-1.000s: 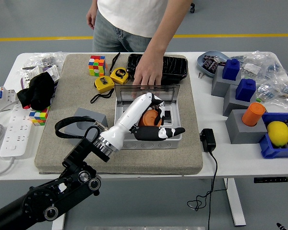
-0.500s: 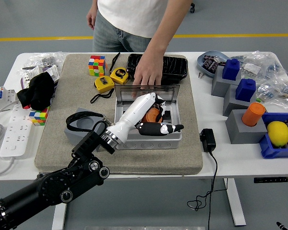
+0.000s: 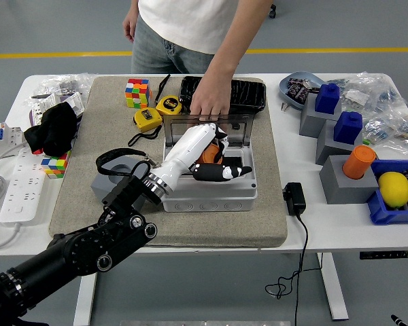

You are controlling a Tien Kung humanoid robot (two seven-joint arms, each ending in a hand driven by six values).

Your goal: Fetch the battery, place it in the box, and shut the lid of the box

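While a person's hand (image 3: 207, 105) props the lid (image 3: 207, 128), tape measures (image 3: 158, 112) sit beside it.

Left hand (image 3: 214, 163) inside open box (image 3: 211, 193); person's hand (image 3: 207, 105) touching lid (image 3: 207, 128).

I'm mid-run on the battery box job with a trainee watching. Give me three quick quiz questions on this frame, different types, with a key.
1. True or false: the lid of the grey box is fully closed.
2. Multiple choice: what is the person's hand doing? A) resting at the lid's far edge B) lifting the yellow tape measure C) holding the lemon
3. Fill in: the robot's left hand reaches into the ____, over an orange object.

Key:
1. False. The lid stands raised at the box's far side.
2. A
3. box. Whether the fingers grip anything there cannot be told.
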